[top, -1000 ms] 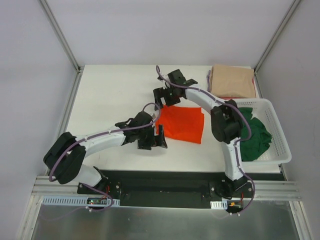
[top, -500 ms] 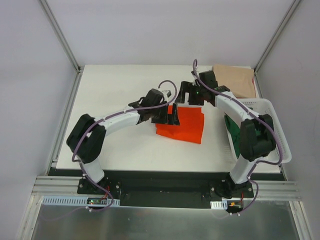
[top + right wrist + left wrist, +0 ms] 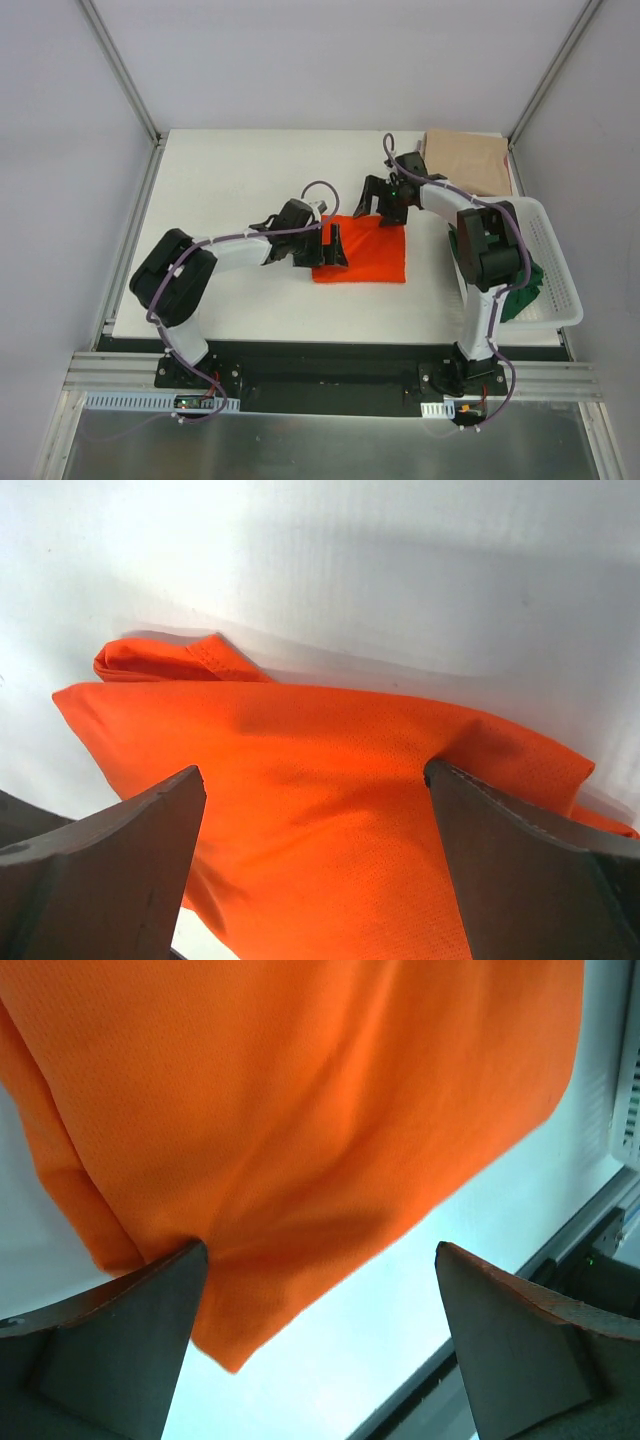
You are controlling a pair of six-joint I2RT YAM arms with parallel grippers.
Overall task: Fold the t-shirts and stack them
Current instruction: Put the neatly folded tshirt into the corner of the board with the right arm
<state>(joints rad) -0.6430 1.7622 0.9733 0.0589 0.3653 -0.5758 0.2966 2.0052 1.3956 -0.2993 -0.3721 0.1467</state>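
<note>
A bright orange short-sleeved cloth t-shirt (image 3: 365, 250) lies folded into a rough square at the middle of the white bench (image 3: 230, 190). Its fine knit is mostly flat, with soft ripples. In the right wrist view a small bunched piece, perhaps a sleeve or hem, pokes out at one far corner.

The left hand (image 3: 330, 248) sits at the shirt's left edge. Its two fingers are spread wide with orange cloth filling the gap between them, and they clamp nothing. The right hand (image 3: 385, 203) sits at the shirt's far edge, likewise spread apart over the cloth and gripping nothing.

The step looks like taking hold of the folded shirt, either for another fold or to carry it to the stack. To do it well, each hand should probably catch every layer at its edge. Both should lift level and together, so the fold does not slide open and the loose corner tucks under.

A beige folded cloth shirt (image 3: 465, 162) lies at the far right corner, well apart from the orange one. At the right edge stands a white slatted plastic basket (image 3: 560, 270) with a crumpled dark green cloth shirt (image 3: 520, 290) inside, partly hidden by the right arm.
</note>
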